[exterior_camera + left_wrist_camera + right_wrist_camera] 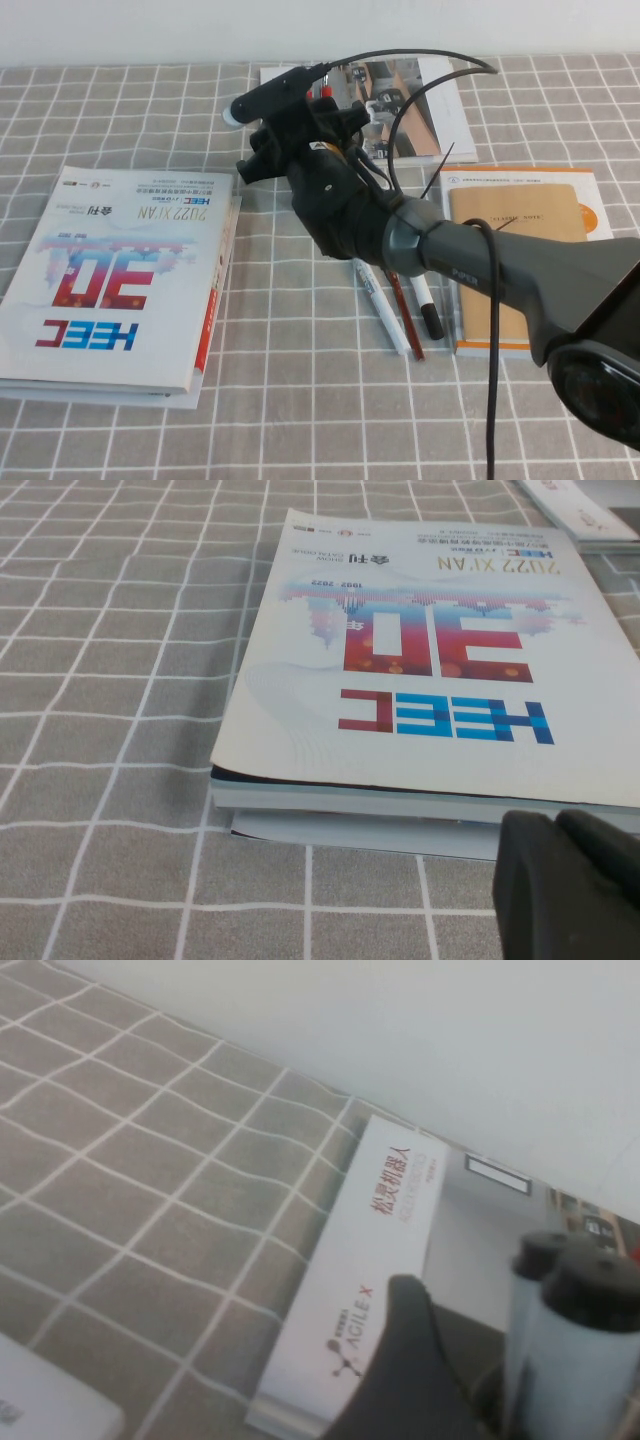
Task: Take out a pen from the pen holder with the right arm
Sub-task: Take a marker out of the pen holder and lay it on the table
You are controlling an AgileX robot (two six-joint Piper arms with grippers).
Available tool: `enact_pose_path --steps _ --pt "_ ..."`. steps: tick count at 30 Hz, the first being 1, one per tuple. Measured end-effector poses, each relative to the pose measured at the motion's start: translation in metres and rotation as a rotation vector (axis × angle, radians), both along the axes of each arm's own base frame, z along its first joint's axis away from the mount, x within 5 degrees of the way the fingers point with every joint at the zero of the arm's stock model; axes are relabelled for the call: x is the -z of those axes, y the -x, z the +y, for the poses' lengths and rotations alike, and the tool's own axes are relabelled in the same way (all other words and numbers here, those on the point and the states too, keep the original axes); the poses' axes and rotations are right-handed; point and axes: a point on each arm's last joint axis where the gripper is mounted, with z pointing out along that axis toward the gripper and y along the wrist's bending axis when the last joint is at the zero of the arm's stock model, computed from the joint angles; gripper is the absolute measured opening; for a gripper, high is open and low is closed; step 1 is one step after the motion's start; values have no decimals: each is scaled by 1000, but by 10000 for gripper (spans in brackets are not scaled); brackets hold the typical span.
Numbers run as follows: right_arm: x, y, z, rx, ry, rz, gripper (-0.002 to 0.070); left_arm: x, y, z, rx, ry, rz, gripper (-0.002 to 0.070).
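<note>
Right gripper (262,148): held above the table's far middle, over the left end of the white glossy brochure (370,1270). I cannot tell how wide it stands or whether it grips anything.
Pens to take: two upright pens with black caps and pale barrels (575,1350) stand just beside it. What they stand in is hidden.
Loose pens: three loose pens (385,310), white, red and black-tipped, lie under the right arm, beside the tan paper notebook (540,210).
Left gripper (558,822): closed and empty, at the near edge of the white HEEC book (420,660).

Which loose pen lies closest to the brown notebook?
The black-tipped marker, right of the red pen and white pen. Right gripper hovers near the brochure; left gripper sits by the HEEC book.
</note>
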Motion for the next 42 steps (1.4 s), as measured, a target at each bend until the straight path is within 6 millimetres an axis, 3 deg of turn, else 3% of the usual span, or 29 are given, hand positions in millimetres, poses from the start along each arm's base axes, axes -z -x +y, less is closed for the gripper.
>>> enact_pose_path --steps 9,34,42 --pt "0 -5 -5 12 2 0 406 0 0 0 0 0 0 -5" --pt "1 -4 -4 0 -3 10 141 0 0 0 0 0 0 -5" --pt "1 -4 -3 0 -5 13 130 0 0 0 0 0 0 -5"
